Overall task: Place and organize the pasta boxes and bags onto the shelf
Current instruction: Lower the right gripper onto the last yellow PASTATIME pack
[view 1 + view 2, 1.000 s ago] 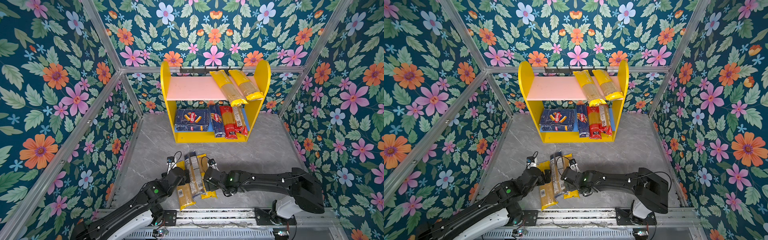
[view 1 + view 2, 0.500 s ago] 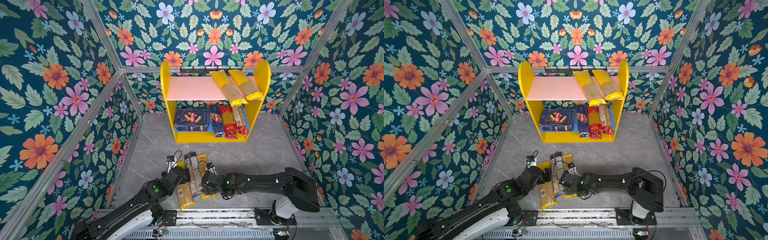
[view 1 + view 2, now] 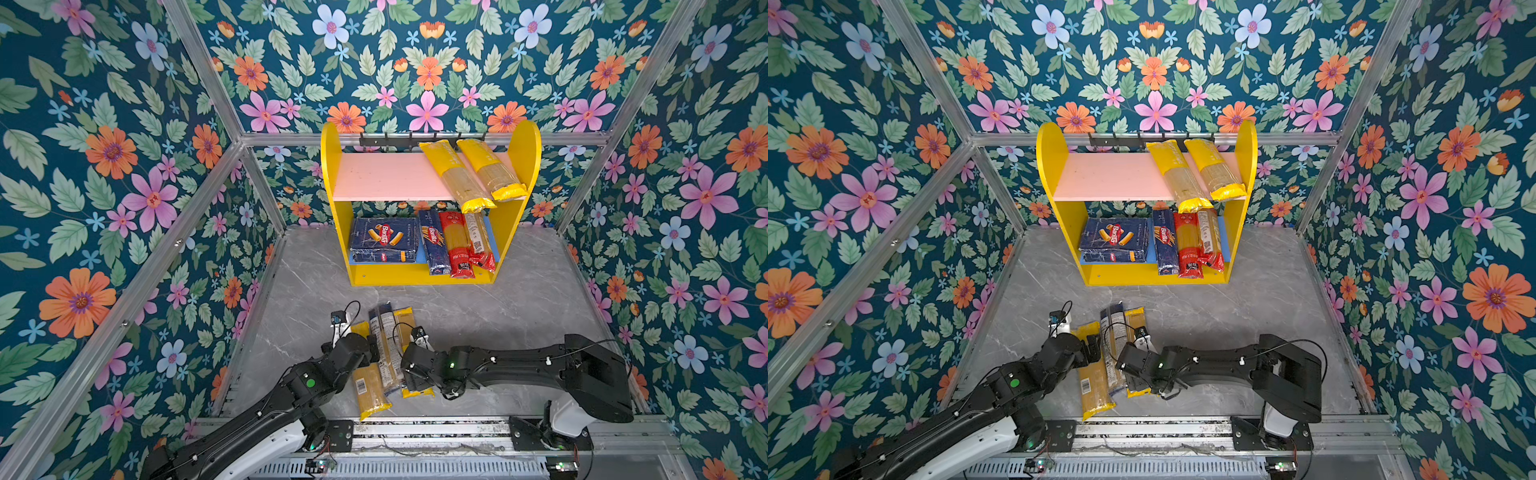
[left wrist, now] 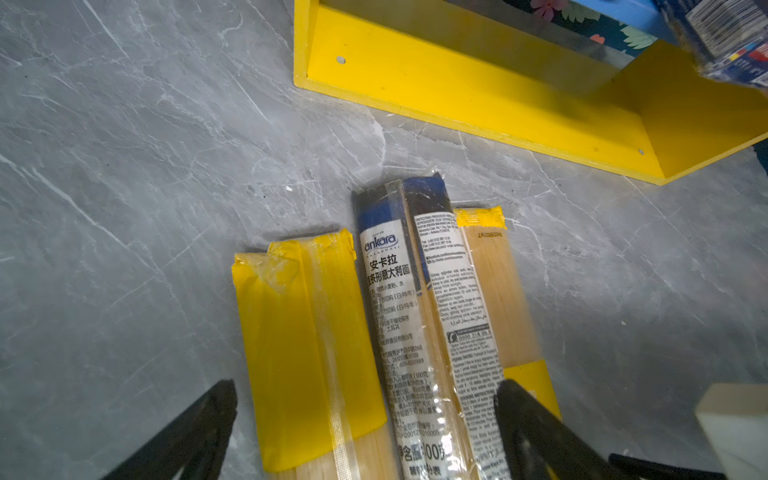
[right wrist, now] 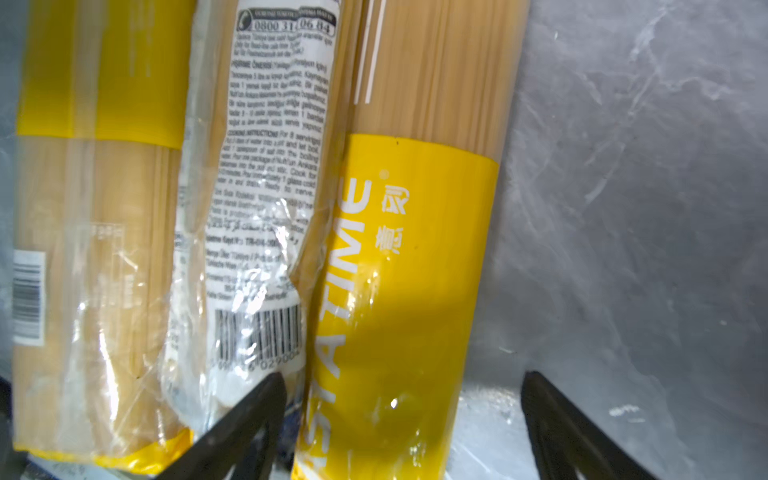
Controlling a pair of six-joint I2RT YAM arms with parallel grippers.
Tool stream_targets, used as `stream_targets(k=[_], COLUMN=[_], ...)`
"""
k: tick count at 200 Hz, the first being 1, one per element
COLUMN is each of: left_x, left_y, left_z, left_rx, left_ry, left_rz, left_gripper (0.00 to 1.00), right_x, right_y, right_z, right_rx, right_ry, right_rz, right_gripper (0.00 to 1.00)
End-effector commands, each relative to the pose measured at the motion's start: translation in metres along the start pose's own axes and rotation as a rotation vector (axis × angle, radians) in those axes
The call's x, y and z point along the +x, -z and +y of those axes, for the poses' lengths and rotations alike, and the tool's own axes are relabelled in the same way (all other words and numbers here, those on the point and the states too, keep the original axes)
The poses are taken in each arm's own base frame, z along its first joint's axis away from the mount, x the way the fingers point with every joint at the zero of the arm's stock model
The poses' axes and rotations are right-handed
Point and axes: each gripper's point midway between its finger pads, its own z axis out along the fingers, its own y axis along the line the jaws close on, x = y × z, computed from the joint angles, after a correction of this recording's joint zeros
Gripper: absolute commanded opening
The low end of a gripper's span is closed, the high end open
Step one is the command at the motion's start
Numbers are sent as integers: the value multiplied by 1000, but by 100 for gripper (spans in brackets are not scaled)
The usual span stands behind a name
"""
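**Left gripper** (image 4: 365, 432): jaws wide apart, nothing held. The fingers straddle a yellow bag (image 4: 303, 340) and the navy bag (image 4: 415, 316); contact cannot be confirmed.

**Right gripper** (image 5: 399, 428): jaws apart around the PASTATIME bag (image 5: 399, 257), not clamped.

In both top views these three bags lie side by side at lower centre, their middles hidden under both grippers.

**Shelf** (image 3: 330, 166), upper centre: pasta boxes (image 3: 384, 239) and red bags (image 3: 455, 241) sit below, with the upper yellow bags (image 3: 457, 174) on top.
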Motion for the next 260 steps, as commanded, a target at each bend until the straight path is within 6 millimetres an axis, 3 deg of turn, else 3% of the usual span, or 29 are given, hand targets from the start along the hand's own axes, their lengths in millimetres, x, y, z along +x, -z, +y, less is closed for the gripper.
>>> stream_targets(k=[1,148,211,260], left_x=[-3,-4,-7,-5], left_y=[1,1,5,3], left_z=[4,8,10,9], left_rx=[-21,-29,-27,-33], left_ry=[2,16,25,17], left_rz=[-14,-33,-46,-38], left_gripper=[100,99,99,99], right_x=[5,14,22,19], right_y=[-6,-25,-38,-30], right_z=[1,13,0,-45], right_rx=[7,10,114,243], right_ry=[-1,2,-8,-39], right_rz=[21,78,123,137], right_gripper=[89,90,90,90])
